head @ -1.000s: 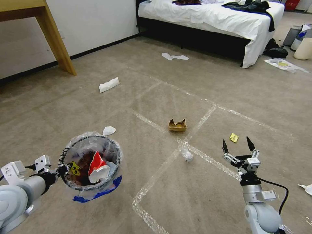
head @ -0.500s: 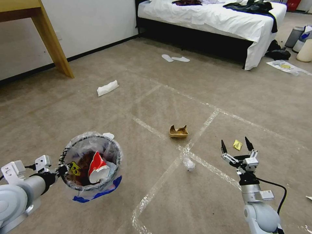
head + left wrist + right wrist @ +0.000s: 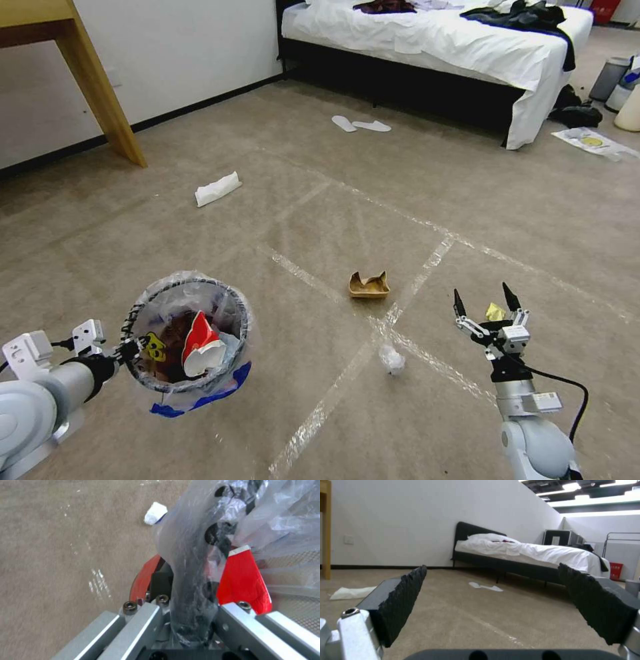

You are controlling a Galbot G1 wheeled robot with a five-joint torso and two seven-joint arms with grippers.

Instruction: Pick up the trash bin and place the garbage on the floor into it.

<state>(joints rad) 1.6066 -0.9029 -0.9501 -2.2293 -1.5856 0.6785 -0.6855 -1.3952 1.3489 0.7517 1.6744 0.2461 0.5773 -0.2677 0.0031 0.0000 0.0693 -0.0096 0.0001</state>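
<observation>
The left gripper [image 3: 123,349] clamps the near rim of the bin [image 3: 189,335], carrying it clear of the floor [image 3: 280,200]; in the left wrist view its fingers [image 3: 233,625] pinch wire and crinkled liner together. The right gripper [image 3: 486,308] hangs spread and empty, its toothed pads [image 3: 405,600] wide apart. A crumpled tissue [image 3: 391,360] lies just beside it on the bin's side, a yellow scrap [image 3: 495,311] shows between its open fingers, a cardboard tray [image 3: 369,285] farther ahead. All this garbage looks light and crushable: the tissue should yield to a pinch across its middle, while the stiffer tray is best taken by one upturned wall.
</observation>
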